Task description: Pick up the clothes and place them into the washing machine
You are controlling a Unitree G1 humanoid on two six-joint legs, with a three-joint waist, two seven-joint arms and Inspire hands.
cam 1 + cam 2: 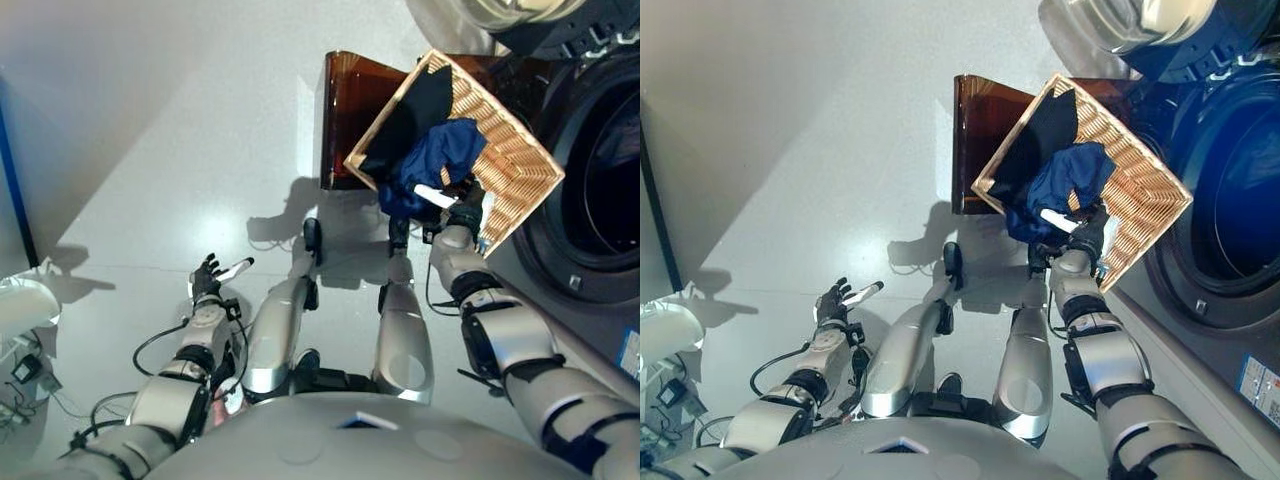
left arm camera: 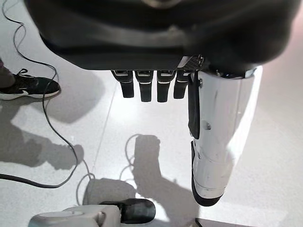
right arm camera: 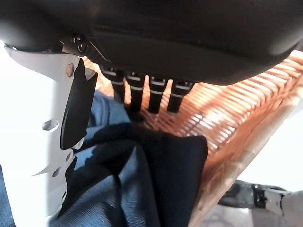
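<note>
- The left hand point(image 1: 207, 280) is held low over the bare floor point(image 1: 150, 150), well apart from everything else, its fingers straight and spread with nothing in them; it is judged to be kept idle and clear while the other arm works.
- A person's dark shoe point(image 2: 28, 87) is seen on the floor in the left wrist view, at the far edge, away from the laundry.
- A brown stand point(image 1: 350, 105) is seen beneath the wicker basket point(image 1: 520, 160), which is upright, apparently so that its contents can be reached from above.
- The clothes lie inside the basket: a black garment point(image 1: 415, 110) along the far side and a blue garment point(image 1: 435, 160) heaped at the near rim, partly spilling over it.
- The right hand point(image 1: 465, 215) is pushed in at the basket's near rim, just at the blue garment; in its wrist view the fingers point(image 3: 142, 94) are shown straight and apart, with the cloth below them and not yet gripped, which suggests a grasp being lined up.
- The washing machine point(image 1: 590, 190) stands just right of the basket, its round opening dark and no cloth visible in it; the short transfer is judged the reason for the basket's position.
</note>
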